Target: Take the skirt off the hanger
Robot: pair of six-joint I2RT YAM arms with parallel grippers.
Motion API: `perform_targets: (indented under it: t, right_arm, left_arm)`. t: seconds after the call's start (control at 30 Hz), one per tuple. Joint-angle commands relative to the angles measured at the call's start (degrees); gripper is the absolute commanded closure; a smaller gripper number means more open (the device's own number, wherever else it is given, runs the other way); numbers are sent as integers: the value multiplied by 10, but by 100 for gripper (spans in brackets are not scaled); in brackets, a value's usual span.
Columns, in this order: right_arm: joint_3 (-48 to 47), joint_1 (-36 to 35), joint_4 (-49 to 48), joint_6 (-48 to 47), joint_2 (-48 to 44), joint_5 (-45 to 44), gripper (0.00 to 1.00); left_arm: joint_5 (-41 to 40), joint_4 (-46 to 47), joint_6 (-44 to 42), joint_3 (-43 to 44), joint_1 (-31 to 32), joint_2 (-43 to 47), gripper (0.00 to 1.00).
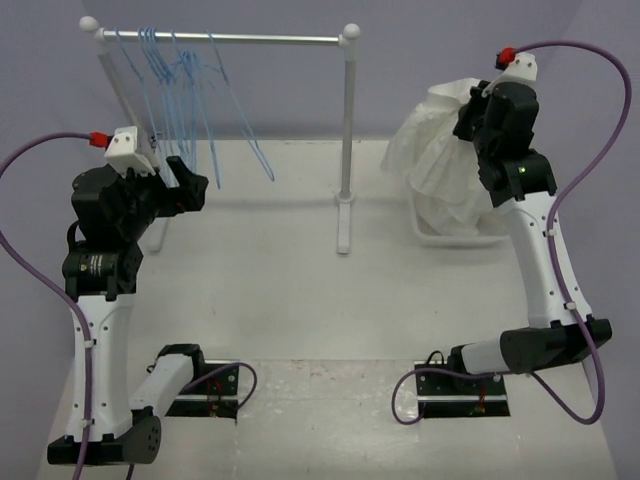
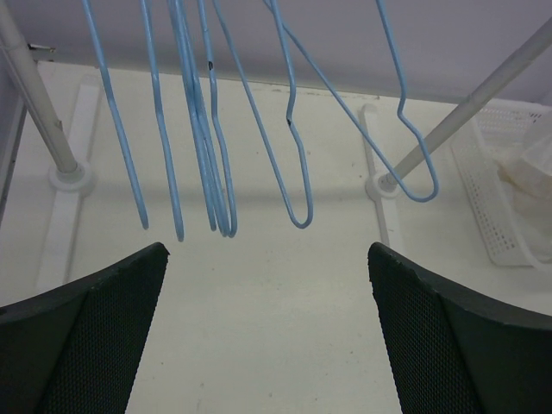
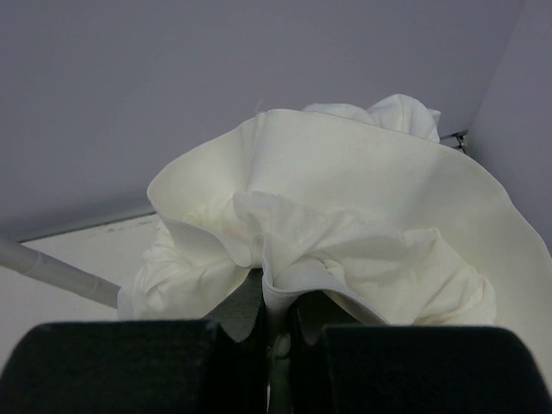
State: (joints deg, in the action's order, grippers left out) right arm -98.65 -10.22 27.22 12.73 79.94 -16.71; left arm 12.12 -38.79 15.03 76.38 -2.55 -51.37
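The skirt (image 1: 440,170), soft, light and gathered, is bunched over the basket (image 2: 496,207) at the right, well apart from the hangers (image 2: 216,155). A fold is clamped by the right gripper (image 3: 276,341), judged a sound hold; the left gripper (image 2: 267,250) is held apart, empty.

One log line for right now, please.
left gripper open, facing bare hangers on rack | right gripper shut on skirt, at basket | skirt bunched, clear of rack

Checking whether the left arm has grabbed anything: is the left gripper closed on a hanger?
No, the left gripper is open, its fingers spread wide with the blue hangers dangling beyond them, untouched.
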Motion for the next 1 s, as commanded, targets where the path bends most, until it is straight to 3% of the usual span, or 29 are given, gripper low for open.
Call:
perform_targets:
  t: [0.0,0.2,0.37,0.53,0.87,0.97]
  right_arm:
    - [-17,24,-6,37,6,63,100]
    - [19,97,-19,139,76,163,100]
    - [93,180,-48,194,100,164,100]
    - [179,231,-67,247,70,89,100]
    - [213,233,-79,295,71,16,100]
    - [190,214,-88,264,103,53,100]
  left_arm:
    - [7,24,14,-13,0,-5,0]
    - [5,24,18,-15,0,-24,0]
    - [-8,21,18,-17,0,-32,0]
    - [-18,21,21,-19,0,-43,0]
    - [-24,22,27,-33,0,-51,0]
    - [-27,20,27,-35,0,-52,0]
